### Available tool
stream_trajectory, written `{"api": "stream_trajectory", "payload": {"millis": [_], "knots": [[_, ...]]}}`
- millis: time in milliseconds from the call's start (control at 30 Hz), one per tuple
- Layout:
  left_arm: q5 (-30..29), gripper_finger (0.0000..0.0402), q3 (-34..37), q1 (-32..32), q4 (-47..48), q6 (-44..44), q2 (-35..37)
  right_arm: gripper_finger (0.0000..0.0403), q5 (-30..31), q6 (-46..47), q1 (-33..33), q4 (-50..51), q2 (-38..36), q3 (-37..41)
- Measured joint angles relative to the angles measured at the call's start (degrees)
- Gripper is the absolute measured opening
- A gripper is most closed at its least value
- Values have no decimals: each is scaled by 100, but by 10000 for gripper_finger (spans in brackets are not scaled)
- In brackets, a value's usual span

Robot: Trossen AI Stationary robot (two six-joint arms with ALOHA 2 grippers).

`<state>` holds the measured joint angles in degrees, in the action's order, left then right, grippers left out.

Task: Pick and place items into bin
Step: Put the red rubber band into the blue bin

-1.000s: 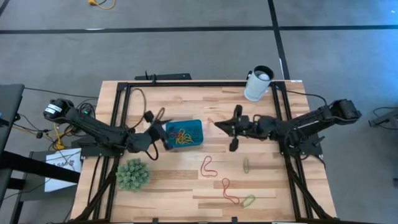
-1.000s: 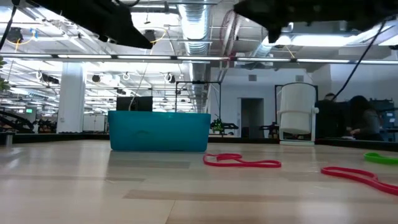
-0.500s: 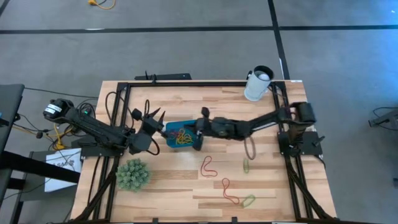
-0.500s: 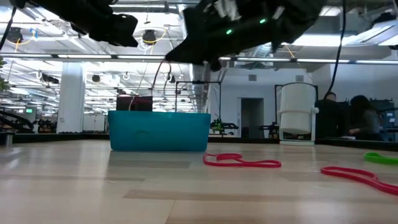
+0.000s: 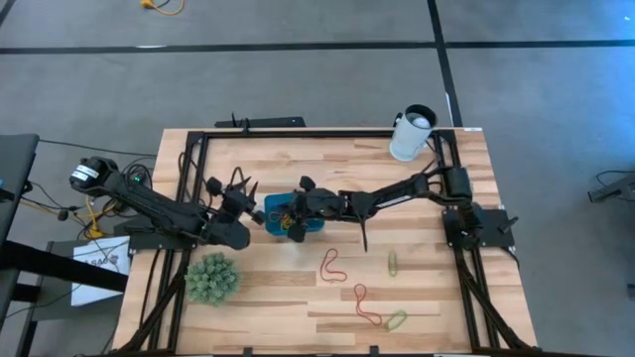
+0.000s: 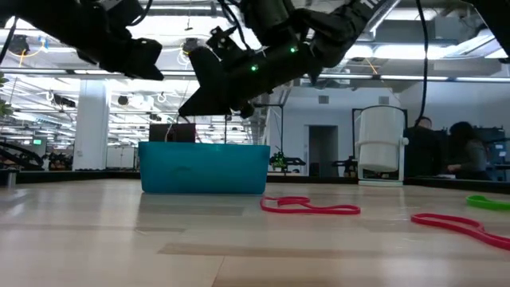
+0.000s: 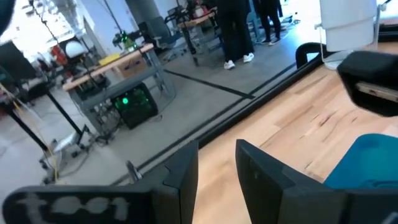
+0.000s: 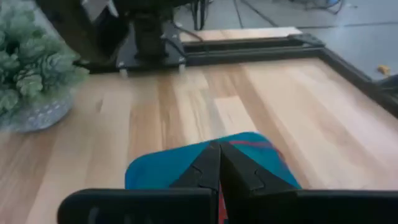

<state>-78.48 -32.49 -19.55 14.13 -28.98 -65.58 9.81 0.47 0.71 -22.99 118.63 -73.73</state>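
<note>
The teal bin (image 5: 274, 205) sits left of the table's middle with several coloured loops (image 5: 288, 220) inside. My right gripper (image 8: 219, 163) is shut and hangs over the bin (image 8: 158, 168), reaching in from the table's right; a red loop shows between its fingers. My left gripper (image 7: 217, 167) is open and raised just left of the bin (image 7: 367, 160). Two red loops (image 5: 330, 265) (image 5: 365, 305), an olive loop (image 5: 392, 263) and a green loop (image 5: 396, 319) lie flat on the wood. My right gripper pinches a thin red loop between its two shut fingers; a sliver of red (image 8: 221, 198) shows in the slit between them. The fingers slant down toward the table's left, above the bin. How the loop hangs below them is hidden by the gripper.
A green potted plant (image 5: 210, 279) stands near the table's near-left corner, close to my left arm. A white cup (image 5: 412, 134) stands at the far right edge. Black rails frame the table. Bare wood lies between the bin and the loose loops.
My right gripper has travelled from the table's middle toward the left and now hangs over the bin, tipped downward. My left gripper has drawn back a little from the bin's left edge toward the table's left. The loops on the table have not moved.
</note>
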Motion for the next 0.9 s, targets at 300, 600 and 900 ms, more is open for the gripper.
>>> {"api": "stream_trajectory", "payload": {"millis": [300,600,900], "knots": [[432,99,0,0,299,-572,0,7,-654,461,-11,525,-20,-132],[441,99,0,0,296,-596,0,59,-844,564,-4,1425,-20,-129],[488,99,0,0,276,-522,2,67,-846,278,137,2163,-958,-132]]}}
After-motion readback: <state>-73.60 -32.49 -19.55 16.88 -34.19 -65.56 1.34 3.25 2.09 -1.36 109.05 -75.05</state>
